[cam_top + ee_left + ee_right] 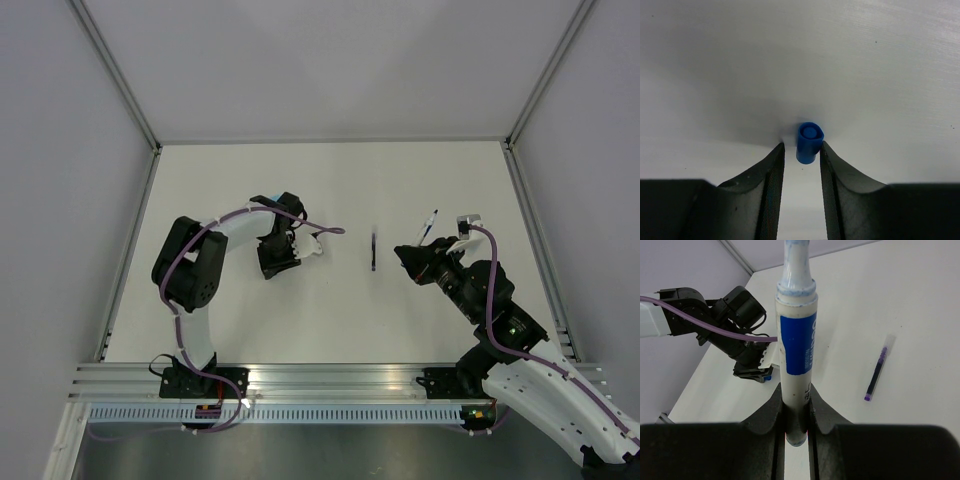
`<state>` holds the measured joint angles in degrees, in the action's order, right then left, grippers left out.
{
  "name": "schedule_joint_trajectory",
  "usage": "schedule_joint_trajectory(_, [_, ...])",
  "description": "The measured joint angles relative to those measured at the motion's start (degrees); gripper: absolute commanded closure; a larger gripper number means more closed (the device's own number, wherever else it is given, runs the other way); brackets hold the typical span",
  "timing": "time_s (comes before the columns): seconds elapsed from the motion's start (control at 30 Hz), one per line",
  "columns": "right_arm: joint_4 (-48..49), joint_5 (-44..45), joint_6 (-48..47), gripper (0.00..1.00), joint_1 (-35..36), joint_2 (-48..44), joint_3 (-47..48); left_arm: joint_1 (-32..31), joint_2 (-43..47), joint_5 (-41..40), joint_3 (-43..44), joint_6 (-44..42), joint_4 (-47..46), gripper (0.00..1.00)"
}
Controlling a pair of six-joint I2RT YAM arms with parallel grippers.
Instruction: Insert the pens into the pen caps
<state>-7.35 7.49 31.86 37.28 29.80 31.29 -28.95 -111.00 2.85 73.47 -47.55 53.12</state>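
Blue cap (809, 142) sits btwn my spread L claw (801, 146), so I'd squeeze it square while R claw (796, 396) pinches pen (796, 340) steady.

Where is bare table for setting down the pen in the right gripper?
Bare: the far half of the table, and the near strip along the rail. Crowded: the middle, where the loose pen lies between the left gripper and right gripper.

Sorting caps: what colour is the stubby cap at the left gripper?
Dark blue stubby cap; left wrist view.
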Motion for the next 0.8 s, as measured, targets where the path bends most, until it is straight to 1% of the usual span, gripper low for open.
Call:
schedule_joint_trajectory(0.1, [0.0,0.0,0.0,0.98,0.0,-0.02,0.0,0.0,-0.07,-0.07,0.11,0.66,0.02,0.65])
schedule_joint_trajectory(0.2, [-0.02,0.0,0.0,0.98,0.0,-0.13,0.0,0.0,-0.11,-0.22,0.15,1.16,-0.35,0.76])
schedule_joint_trajectory(0.23, [-0.02,0.0,0.02,0.98,0.0,-0.22,0.0,0.0,-0.13,-0.17,0.22,1.31,-0.46,0.82])
schedule_joint_trajectory(0.3, [-0.02,0.0,0.0,0.98,0.0,-0.42,0.0,0.0,-0.15,-0.07,0.26,1.64,-0.39,0.86])
schedule_joint_trajectory(0.33, [-0.02,0.0,0.02,0.98,0.0,-0.5,0.0,0.0,-0.15,0.0,0.26,1.75,-0.42,0.92])
schedule_joint_trajectory(0.6, [0.0,0.24,0.0,0.98,0.0,-0.5,0.02,0.0,-0.13,0.79,0.33,3.13,-0.46,0.95])
schedule_joint_trajectory(0.8, [0.09,0.39,0.0,0.98,0.0,1.25,0.02,0.0,0.02,3.26,0.48,5.57,-0.46,0.98])
